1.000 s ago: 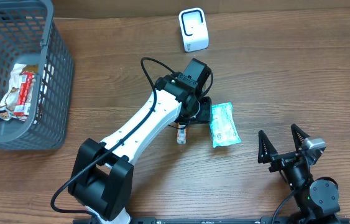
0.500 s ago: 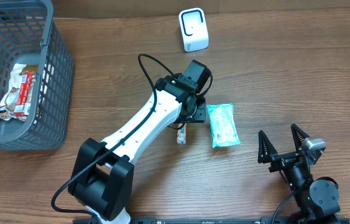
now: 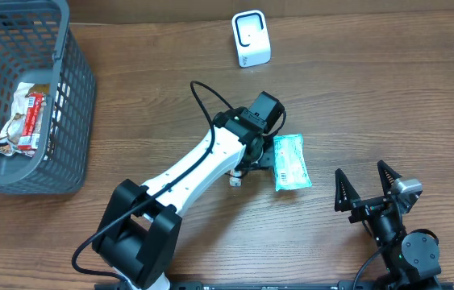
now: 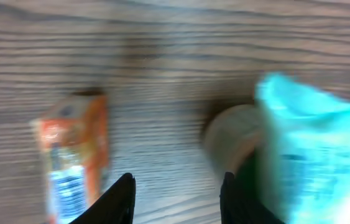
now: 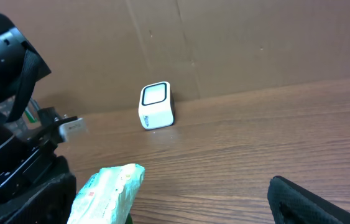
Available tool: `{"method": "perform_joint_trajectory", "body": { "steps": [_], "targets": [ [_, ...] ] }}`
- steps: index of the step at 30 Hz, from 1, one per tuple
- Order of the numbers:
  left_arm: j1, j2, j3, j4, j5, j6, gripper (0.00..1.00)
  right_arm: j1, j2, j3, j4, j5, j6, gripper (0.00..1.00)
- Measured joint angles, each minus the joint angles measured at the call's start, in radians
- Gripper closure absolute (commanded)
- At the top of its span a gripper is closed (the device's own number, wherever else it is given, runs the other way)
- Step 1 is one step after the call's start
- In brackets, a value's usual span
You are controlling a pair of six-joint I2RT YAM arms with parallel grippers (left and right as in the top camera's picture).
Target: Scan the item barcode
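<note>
A teal plastic packet (image 3: pixel 291 162) sits raised off the wooden table on a round object, and a small orange box (image 3: pixel 235 179) lies just to its left. My left gripper (image 3: pixel 256 159) hangs low over the gap between them. The blurred left wrist view has the orange box (image 4: pixel 73 157) on the left and the teal packet (image 4: pixel 316 149) on the right. The left gripper (image 4: pixel 178 182) is open there, with only bare wood between its fingers. The white barcode scanner (image 3: pixel 251 39) stands at the back. My right gripper (image 3: pixel 365 196) rests open near the front edge, right of the packet (image 5: pixel 107 191).
A grey mesh basket (image 3: pixel 72 105) at the far left holds a wrapped snack (image 3: pixel 23 119). The scanner (image 5: pixel 156 106) stands in front of a brown cardboard wall (image 5: pixel 255 43). The left arm (image 3: pixel 190 173) runs diagonally across the middle of the table.
The left wrist has turned slightly and come a little lower, and its jaws have narrowed. The right arm and both items have not moved.
</note>
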Motion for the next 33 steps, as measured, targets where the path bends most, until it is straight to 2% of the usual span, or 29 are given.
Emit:
{"method": "perform_joint_trajectory", "body": {
  "steps": [8, 21, 26, 30, 32, 33],
  "targets": [
    [-0.056, 0.000, 0.000, 0.097, 0.052, -0.032, 0.64, 0.000, 0.000, 0.000, 0.000, 0.000, 0.000, 0.00],
    [-0.116, 0.000, 0.000, 0.131, 0.066, -0.068, 0.63, 0.000, 0.000, 0.000, 0.000, 0.000, 0.000, 0.00],
    [-0.114, 0.000, 0.000, 0.108, 0.041, -0.067, 0.64, 0.000, 0.000, 0.000, 0.000, 0.000, 0.000, 0.00],
    [-0.088, 0.001, 0.013, 0.014, 0.023, -0.067, 0.63, 0.000, 0.000, 0.000, 0.000, 0.000, 0.000, 0.00],
    [-0.063, 0.002, 0.039, -0.026, 0.024, -0.062, 0.54, 0.000, 0.000, 0.000, 0.000, 0.000, 0.000, 0.00],
    [-0.049, 0.002, 0.058, -0.035, 0.026, -0.054, 0.45, 0.000, 0.000, 0.000, 0.000, 0.000, -0.001, 0.00]
  ]
}}
